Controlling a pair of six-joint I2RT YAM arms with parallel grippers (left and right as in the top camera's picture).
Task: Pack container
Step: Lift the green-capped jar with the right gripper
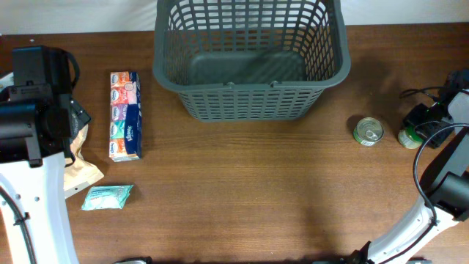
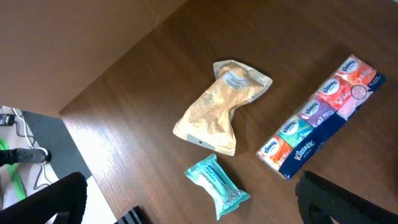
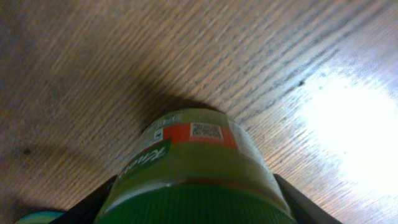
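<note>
The container, a large dark grey lattice basket, stands empty at the back middle of the table. At the right edge my right gripper has both fingers pressed against the sides of a green-lidded jar, which stands on the wood. My left gripper hangs open above the table's left side, with a teal wipes pack below and between its fingers, not touched.
A tin can stands just left of the jar. On the left lie a long tissue multipack, a tan pouch and the teal pack. Cables run along the right arm.
</note>
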